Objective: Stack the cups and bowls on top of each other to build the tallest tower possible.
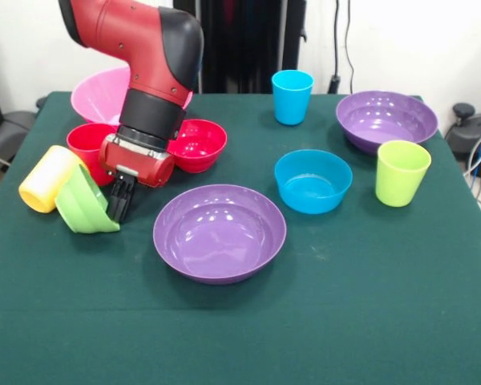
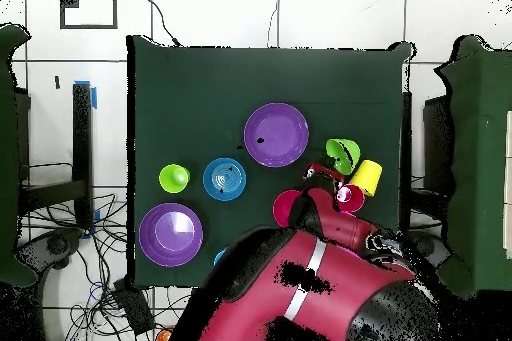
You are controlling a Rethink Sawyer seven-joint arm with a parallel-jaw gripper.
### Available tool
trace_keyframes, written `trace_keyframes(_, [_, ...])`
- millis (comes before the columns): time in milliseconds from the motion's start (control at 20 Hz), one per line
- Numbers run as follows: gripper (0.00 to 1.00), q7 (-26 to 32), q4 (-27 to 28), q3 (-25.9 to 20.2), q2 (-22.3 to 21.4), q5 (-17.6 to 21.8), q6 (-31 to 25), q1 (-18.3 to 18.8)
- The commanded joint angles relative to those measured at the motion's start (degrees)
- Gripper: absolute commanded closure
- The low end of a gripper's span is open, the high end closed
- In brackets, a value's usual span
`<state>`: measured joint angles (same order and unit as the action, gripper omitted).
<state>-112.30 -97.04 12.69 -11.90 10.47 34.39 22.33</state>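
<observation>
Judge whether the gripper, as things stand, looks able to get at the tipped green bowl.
Probably yes. The gripper hangs right at the green bowl, which lies tilted against the fallen yellow cup. Nothing stands between them. Whether it already touches the bowl's rim cannot be told.

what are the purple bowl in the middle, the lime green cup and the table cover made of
Near purple bowl: looks like glossy moulded plastic, with bright window reflections on its inner wall.
Lime green cup: probably plastic too, smooth and slightly shiny, thin even rim.
Table cover: seems a dark green cloth or felt, matt, with no reflections.
</observation>
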Motion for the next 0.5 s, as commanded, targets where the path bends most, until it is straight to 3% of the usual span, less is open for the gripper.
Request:
trace_keyframes(50, [1.00,-5.25,6.70,-10.41,9.54,-3.81,-22.70,2.12])
trace_keyframes(300, [1.00,-4.05,-0.49,-13.80,-3.11,-2.19,-34.97,4.77])
trace_keyframes(500, [1.00,-3.75,0.22,-13.88,-8.25,-4.27,-41.07,4.01])
